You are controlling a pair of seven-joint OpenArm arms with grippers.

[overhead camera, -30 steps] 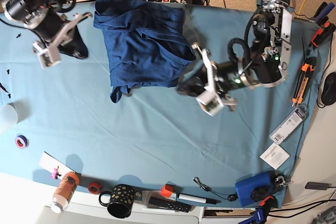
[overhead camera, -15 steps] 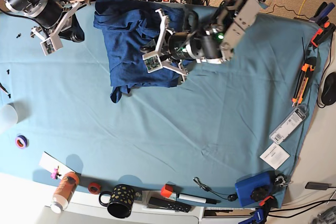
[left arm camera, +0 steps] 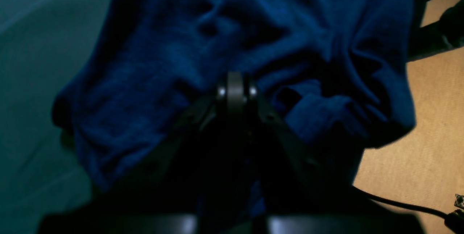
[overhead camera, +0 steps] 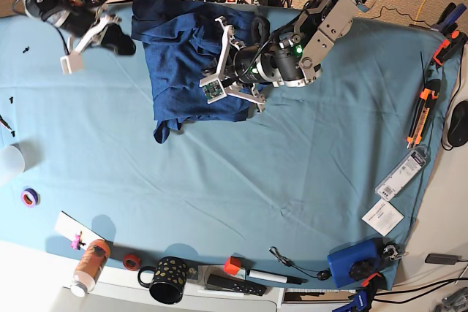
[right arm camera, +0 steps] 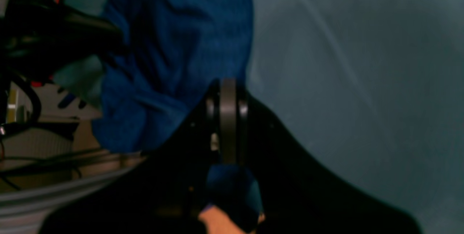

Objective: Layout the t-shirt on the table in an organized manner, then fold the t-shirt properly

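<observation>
Navy fabric of the t-shirt (overhead camera: 194,63) lies bunched at the table's (overhead camera: 241,173) far edge. Since a second ago, the left gripper (overhead camera: 219,60), jaws closed and empty, has swung over it; the right gripper (overhead camera: 80,49), jaws closed, has come lower and in toward the t-shirt. Layout is just starting.

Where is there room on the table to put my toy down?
The big bare patch is the middle of the table, between the t-shirt and the mug. The left side below the right hand is free too. It is crowded along the near edge and the right edge, and around the left hand on the shirt.
</observation>
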